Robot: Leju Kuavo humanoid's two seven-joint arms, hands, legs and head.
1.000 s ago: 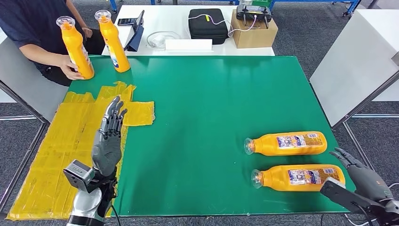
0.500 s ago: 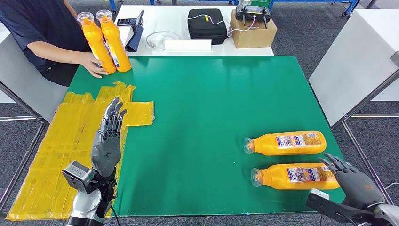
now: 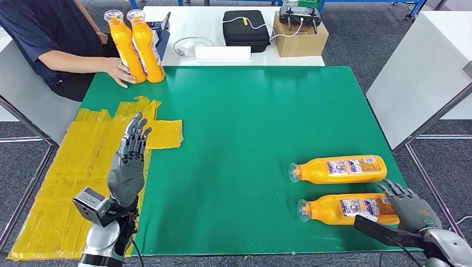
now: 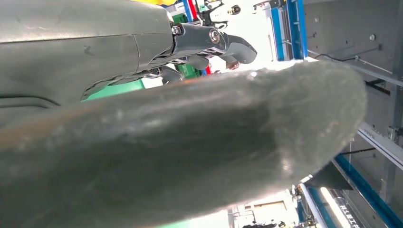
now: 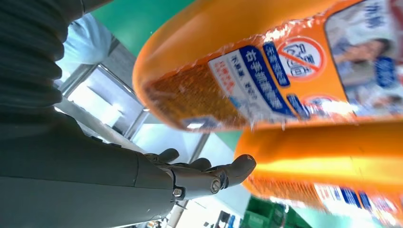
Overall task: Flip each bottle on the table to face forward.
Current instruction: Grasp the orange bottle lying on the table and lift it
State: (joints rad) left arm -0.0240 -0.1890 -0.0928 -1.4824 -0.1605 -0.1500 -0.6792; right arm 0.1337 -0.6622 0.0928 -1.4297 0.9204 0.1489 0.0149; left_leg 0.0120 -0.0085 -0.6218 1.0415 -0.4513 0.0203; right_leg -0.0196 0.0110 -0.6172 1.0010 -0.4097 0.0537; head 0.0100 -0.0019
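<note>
green matting covers the wide table [image 3: 239, 111], with crinkled yellow plastic sheeting [image 3: 72, 178] along its left edge. two orange plastic bottles with printed labels lie on their sides near the right edge: the far bottle [image 3: 339, 169] and the near bottle [image 3: 345, 208]. two more upright orange bottles [image 3: 136, 47] stand by a person's hand [image 3: 119, 72] (far corner). left hand [image 3: 128, 167] is raised, fingers apart, empty. right hand [image 3: 409, 208] sits at the near bottle's base, fingers spread, not yet gripping; a glancing push there could roll it off the edge.
</note>
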